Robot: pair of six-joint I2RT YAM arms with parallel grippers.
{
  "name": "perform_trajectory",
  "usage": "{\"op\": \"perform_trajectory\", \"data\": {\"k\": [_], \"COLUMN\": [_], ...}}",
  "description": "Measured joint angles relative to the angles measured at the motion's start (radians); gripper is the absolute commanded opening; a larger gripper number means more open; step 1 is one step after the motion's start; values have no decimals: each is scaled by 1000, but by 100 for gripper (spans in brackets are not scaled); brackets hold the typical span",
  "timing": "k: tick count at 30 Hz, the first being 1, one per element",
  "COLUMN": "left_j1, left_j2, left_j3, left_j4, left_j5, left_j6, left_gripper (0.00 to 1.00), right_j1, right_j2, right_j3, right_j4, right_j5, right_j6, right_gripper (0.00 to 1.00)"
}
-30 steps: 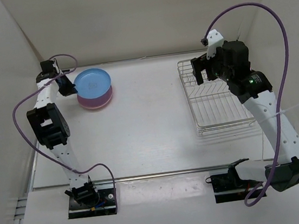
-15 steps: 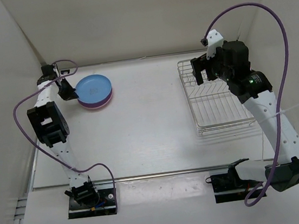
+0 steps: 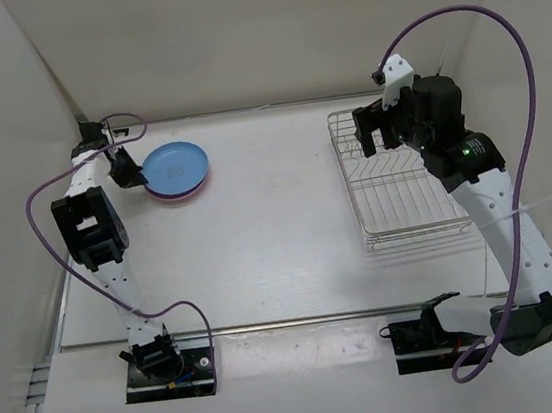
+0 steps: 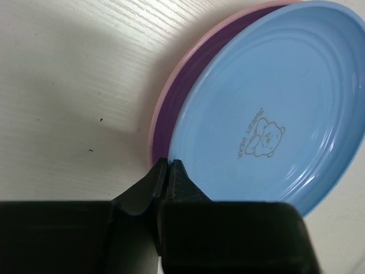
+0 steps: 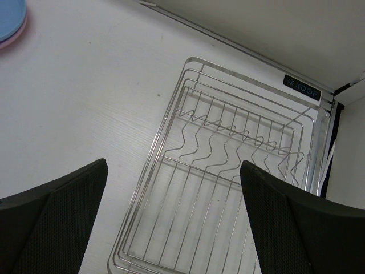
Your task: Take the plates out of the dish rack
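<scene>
Plates first: both are out on the far left of the tabletop (image 3: pixel 278 226), well apart from the dish rack (image 3: pixel 399 181), which stands along the right side. The pink plate (image 3: pixel 185 190) lies flat on the tabletop, and the blue plate (image 3: pixel 176 162) sits over it, shifted a little so that a crescent of pink shows along one edge.

The left gripper (image 3: pixel 127 170) has its jaws pressed together on the near rim of the blue plate. In the left wrist view the two fingers meet in a thin seam right where that rim runs in, and the plate's inner face is turned toward the camera with a small bear mark (image 4: pixel 259 137) at its centre. A dark band of shadow lies in the pink plate beside the blue rim, so that side of the blue plate is lifted off it.

Against a second ago, the blue plate has come down. Then it stood higher and looked larger from above, with more of the pink plate showing below it. Now it lies lower and flatter, close over the pink one. The left gripper has dropped with it and the arm's wrist has barely moved sideways.

The right gripper (image 3: pixel 376 140) has not shifted. It hangs over the far end of the dish rack with its fingers spread wide, holding nothing, and the wire bars show between them in the right wrist view.
</scene>
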Motion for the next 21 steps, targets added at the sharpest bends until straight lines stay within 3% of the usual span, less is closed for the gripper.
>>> {"op": "perform_trajectory", "data": {"k": [8, 10, 11, 13, 21], "left_j1": [0, 0, 0, 0, 1], "left_j2": [0, 0, 0, 0, -104], "left_j3": [-2, -2, -3, -5, -7], "left_j4": [0, 1, 1, 1, -35], "left_j5": [-2, -1, 0, 0, -4], "left_j6": [9, 10, 10, 16, 66], "left_gripper": [47, 60, 67, 98, 100], "right_j1": [0, -1, -2, -4, -64], "right_j2": [-6, -9, -10, -10, -10], "right_j3": [-4, -14, -18, -20, -18], "right_j4": [2, 0, 0, 0, -1], "right_j5": [-2, -3, -5, -6, 10], "right_j6": [0, 0, 0, 0, 9], "right_gripper": [100, 100, 100, 100, 100]}}
